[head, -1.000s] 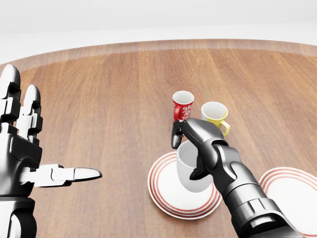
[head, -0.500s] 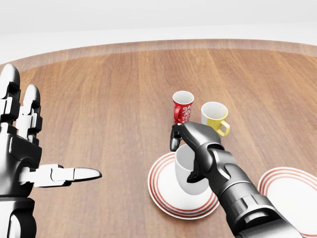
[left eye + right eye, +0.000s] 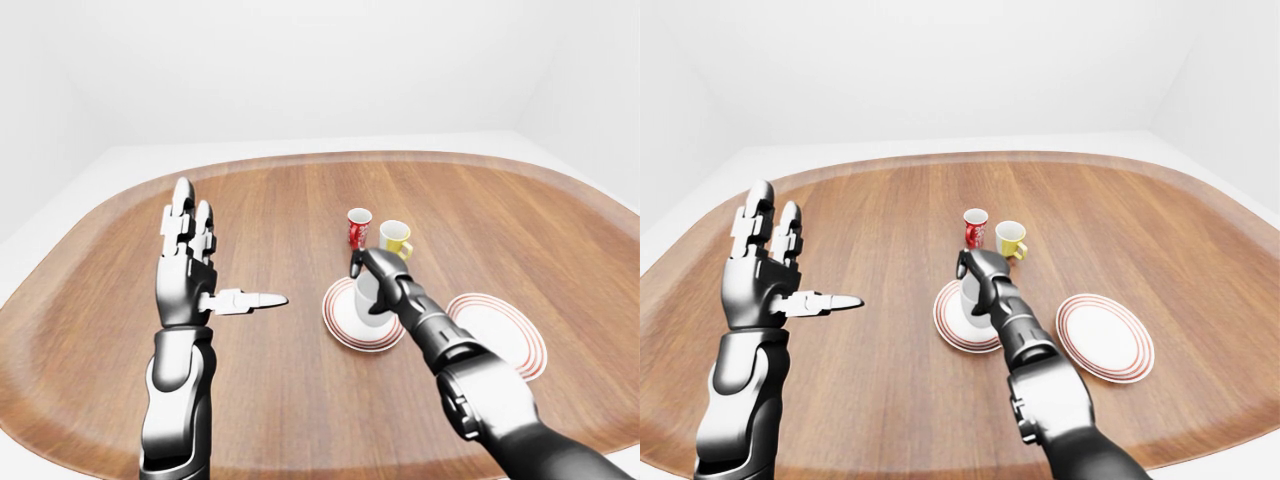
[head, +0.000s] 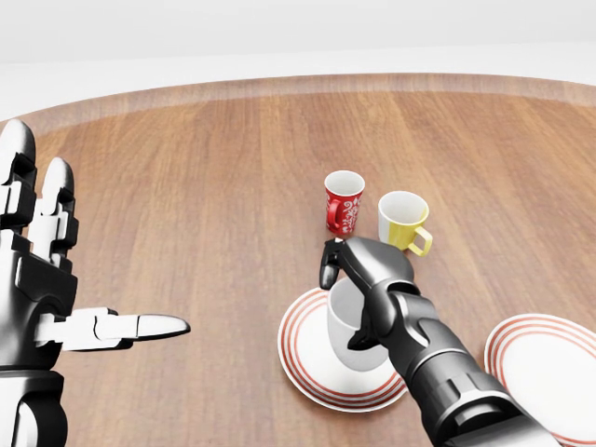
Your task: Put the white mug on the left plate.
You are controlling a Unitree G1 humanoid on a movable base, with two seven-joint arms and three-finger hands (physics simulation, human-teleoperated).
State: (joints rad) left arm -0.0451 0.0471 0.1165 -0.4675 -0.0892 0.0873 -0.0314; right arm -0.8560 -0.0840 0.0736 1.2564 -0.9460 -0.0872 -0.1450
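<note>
white mug (image 4: 346, 321): sitting over the left plate, right about on its middle, and tipped a bit to the left in the head view. Can't honestly tell if the base is fully down on the plate or just a hair above it.

right hand (image 4: 358, 279): draped over the top and right side of the white mug, fingers curled round it. One dark fingertip hangs over the far-left part of the rim, another wraps lower down the mug's right side. So it's got a proper grip on the mug, wrist coming in from the bottom right.

left plate (image 4: 300, 349): white with red rings, near the bottom middle of the head view. Mug and hand cover a good chunk of it.

right plate (image 4: 545, 363): same red-ringed look, off to the right, well apart from the left one.

red mug (image 4: 343, 201): upright, further away than the left plate.

yellow mug (image 4: 404, 222): just beside the red mug on its right, handle pointing right and toward the near side.

left hand (image 4: 42, 279): up at the left edge, fingers pointing up and close together, thumb sticking out to the right, nothing in it.

table (image 4: 186, 186): brown wood, rounded edge.
</note>
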